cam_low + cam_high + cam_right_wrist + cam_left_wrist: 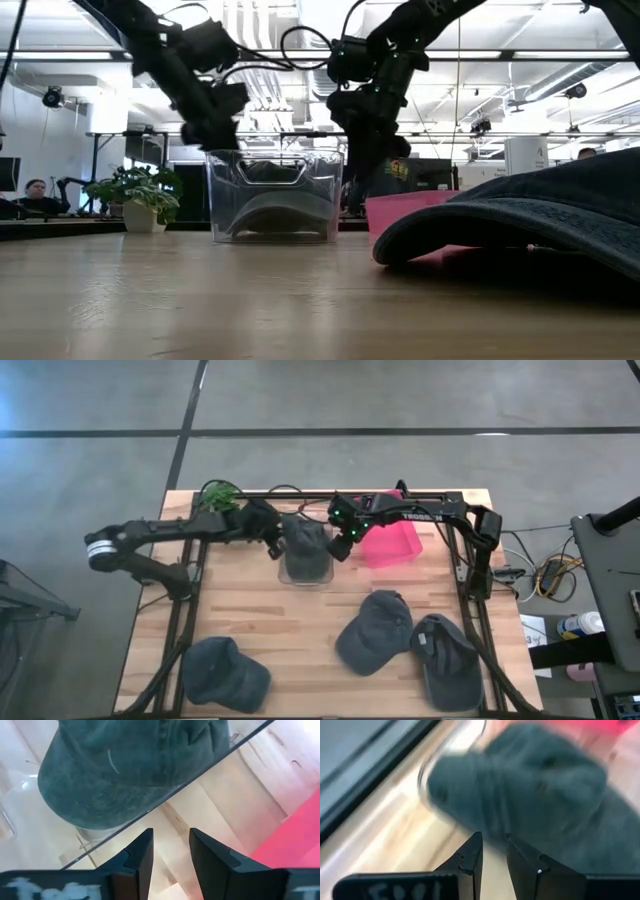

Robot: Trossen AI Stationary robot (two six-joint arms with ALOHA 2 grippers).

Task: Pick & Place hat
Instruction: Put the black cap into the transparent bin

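A dark grey hat lies inside a clear plastic bin at the far middle of the table, its crown facing up. My left gripper hangs just left of the bin and above its rim. It is open by a narrow gap with nothing between its fingers, and the hat shows beyond them. My right gripper hangs just right of the bin, between it and a pink bin. It too is narrowly open and empty, pointing steeply down beside the bin's wall, past the hat.
A pink bin stands right of the clear bin. Three more dark hats lie on the near part of the table: near left, near middle and near right. A potted plant stands at the far left corner.
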